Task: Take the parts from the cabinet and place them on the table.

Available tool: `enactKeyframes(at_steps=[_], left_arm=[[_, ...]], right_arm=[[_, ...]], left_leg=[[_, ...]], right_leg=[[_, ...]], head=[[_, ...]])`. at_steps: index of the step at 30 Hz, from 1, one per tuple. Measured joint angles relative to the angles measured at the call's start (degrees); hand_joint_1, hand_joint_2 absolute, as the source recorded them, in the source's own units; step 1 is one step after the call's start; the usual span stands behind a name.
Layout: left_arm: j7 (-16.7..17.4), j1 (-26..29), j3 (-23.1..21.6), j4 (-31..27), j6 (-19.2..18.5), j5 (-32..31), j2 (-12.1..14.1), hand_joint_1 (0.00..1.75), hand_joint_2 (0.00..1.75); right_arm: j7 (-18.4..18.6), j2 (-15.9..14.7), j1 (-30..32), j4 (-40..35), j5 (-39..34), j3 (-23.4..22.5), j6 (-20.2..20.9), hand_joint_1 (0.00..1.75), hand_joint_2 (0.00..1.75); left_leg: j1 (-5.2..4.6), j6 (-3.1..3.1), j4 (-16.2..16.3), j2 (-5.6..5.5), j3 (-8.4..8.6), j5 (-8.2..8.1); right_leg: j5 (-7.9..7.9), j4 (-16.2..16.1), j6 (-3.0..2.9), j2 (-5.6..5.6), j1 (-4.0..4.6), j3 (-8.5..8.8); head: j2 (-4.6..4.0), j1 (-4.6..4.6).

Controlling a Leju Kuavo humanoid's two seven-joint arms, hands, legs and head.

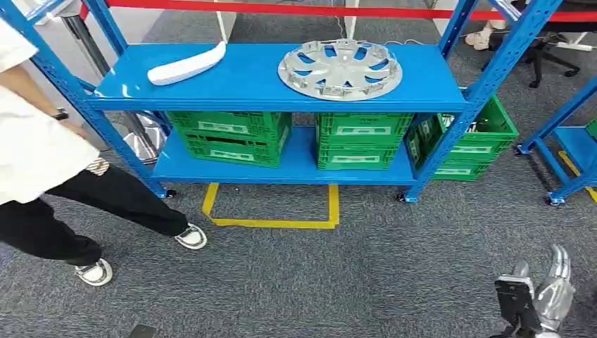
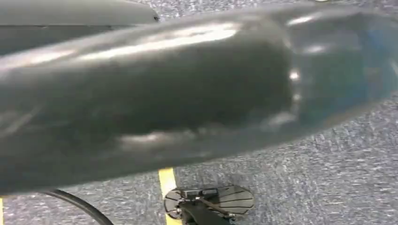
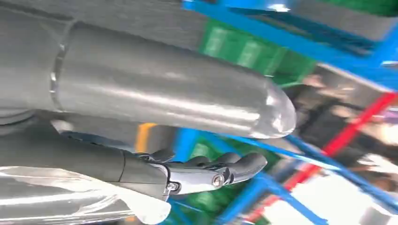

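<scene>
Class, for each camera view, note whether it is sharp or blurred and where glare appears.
Head view: sharp, with glare on the glossy blue metal shelf. Left wrist view: blurred dark shape up close, streaked with highlights. Right wrist view: right hand fairly sharp, background smeared.

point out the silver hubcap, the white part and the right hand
silver hubcap (image 1: 340, 68): head view, on its centre hub.
white part (image 1: 187, 65): head view, mid-length of its body.
right hand (image 1: 551, 292): head view, on its silver back.

A blue rack (image 1: 267, 81) carries a white part (image 1: 186, 65), hubcap (image 1: 340, 68) and green crates (image 1: 230, 134).
</scene>
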Motion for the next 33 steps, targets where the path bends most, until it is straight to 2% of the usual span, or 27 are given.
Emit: enactKeyframes(at_steps=[3,7,9,10,12,14,21,32,33], left_arm=[[-0.83,-0.15,0.37,0.26,0.17,-0.89,0.0,0.0,0.0],[-1.4,-0.39,0.48,0.46,0.2,-2.16,0.0,0.0,0.0],[-1.51,-0.55,0.48,0.46,0.2,-2.53,0.0,0.0,0.0],[-1.53,-0.57,0.46,0.46,0.2,-2.53,0.0,0.0,0.0],[-1.53,-0.32,0.48,0.46,0.2,-2.6,0.0,0.0,0.0],[-1.6,-0.53,0.46,0.48,0.17,-2.93,0.02,0.0,0.0],[-1.7,-0.92,0.37,0.48,-0.26,-4.46,0.07,0.0,0.0],[-1.62,-1.26,-0.76,0.79,-2.25,-7.01,0.26,0.0,0.0],[-1.55,-1.31,-0.92,0.81,-2.51,-7.32,0.39,0.0,0.0]], right_arm=[[0.7,-1.33,0.4,-4.68,0.08,3.42,-1.0,0.0,0.0],[2.71,-4.64,-1.35,-9.68,2.3,8.83,-2.16,0.0,0.0],[3.58,-5.18,-2.52,-9.96,3.41,9.64,-2.25,0.0,0.0],[3.58,-5.18,-2.45,-10.0,3.41,9.57,-2.25,0.0,0.0],[4.07,-5.74,-3.4,-10.52,4.3,11.0,-2.25,0.0,0.0],[5.18,-7.1,-6.26,-11.05,5.94,13.63,-2.23,0.0,0.0],[9.7,-9.83,-15.24,-11.07,11.91,21.47,-1.36,0.0,0.0],[15.78,-12.17,-32.16,-8.02,19.38,35.24,3.52,0.0,0.0],[16.26,-12.35,-33.58,-7.62,19.96,36.39,4.0,0.0,1.75]], left_leg=[[0.0,0.0,0.0,0.0,0.0,0.0],[-0.01,-0.01,0.0,0.01,0.0,0.02],[0.0,0.0,0.01,0.02,0.08,0.01],[0.0,0.01,0.0,-0.16,0.06,0.0],[-0.06,0.01,0.0,-0.18,-0.2,0.09],[-0.06,-0.03,0.01,0.05,-0.28,0.15],[-0.02,-0.06,0.01,0.0,-0.29,0.26],[0.01,-0.08,0.01,-0.01,-0.31,0.33],[0.01,-0.08,0.01,-0.01,-0.31,0.33]], right_leg=[[0.0,0.01,0.0,-0.01,0.0,0.02],[0.02,0.02,0.0,0.01,0.0,-0.01],[-0.01,0.0,0.01,-0.01,0.0,-0.63],[-0.05,0.0,0.05,-0.18,0.0,0.25],[0.09,0.12,0.01,-0.18,0.0,-0.1],[0.21,0.12,0.03,0.1,-0.02,-0.32],[0.24,0.13,0.02,-0.02,-0.01,-0.29],[0.28,0.16,-0.02,-0.02,0.01,-0.32],[0.28,0.17,-0.02,-0.03,0.01,-0.32]], head=[[0.0,0.0],[0.0,0.0],[0.0,-0.02],[0.0,0.04],[0.0,0.0],[0.0,0.0],[0.0,0.0],[0.0,0.0],[0.0,0.0]])
